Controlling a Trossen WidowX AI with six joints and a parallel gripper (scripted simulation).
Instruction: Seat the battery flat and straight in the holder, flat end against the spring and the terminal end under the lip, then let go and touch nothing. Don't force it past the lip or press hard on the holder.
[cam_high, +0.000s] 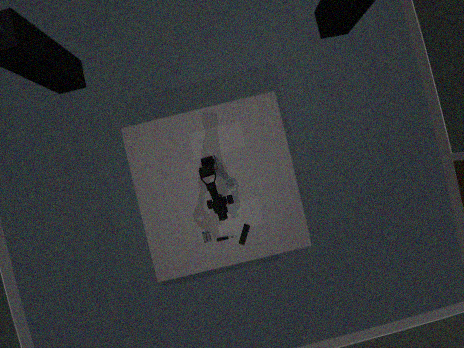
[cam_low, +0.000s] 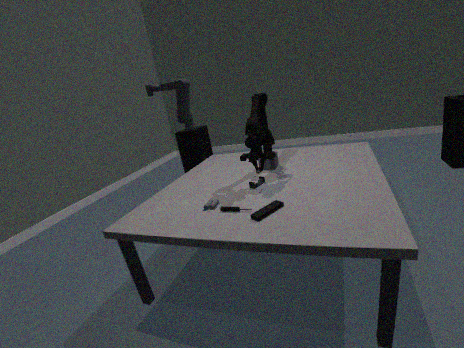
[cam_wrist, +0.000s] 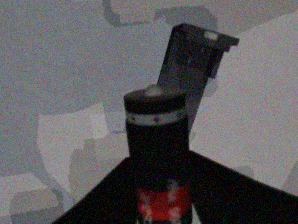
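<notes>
My gripper (cam_wrist: 159, 163) (cam_low: 258, 170) is shut on the battery (cam_wrist: 157, 137), which is black with a red band and a pale ring. Its terminal end, with a metal nub, points up the wrist view; its lower end is out of that view. The dark holder (cam_wrist: 186, 62) (cam_low: 257, 183) lies on the table beyond the battery, tilted to the right in the wrist view. Its far end has a raised edge with a small pale patch. The battery hides its near end. The battery is outside the holder. In the top view the arm covers the holder.
Near the table's front edge are a black oblong block (cam_high: 244, 234) (cam_low: 267, 210), a thin dark screwdriver-like tool (cam_high: 222, 239) (cam_low: 230, 209) and a small grey-blue item (cam_high: 206, 236) (cam_low: 211, 204). The arm stands on a pale block (cam_low: 271, 161).
</notes>
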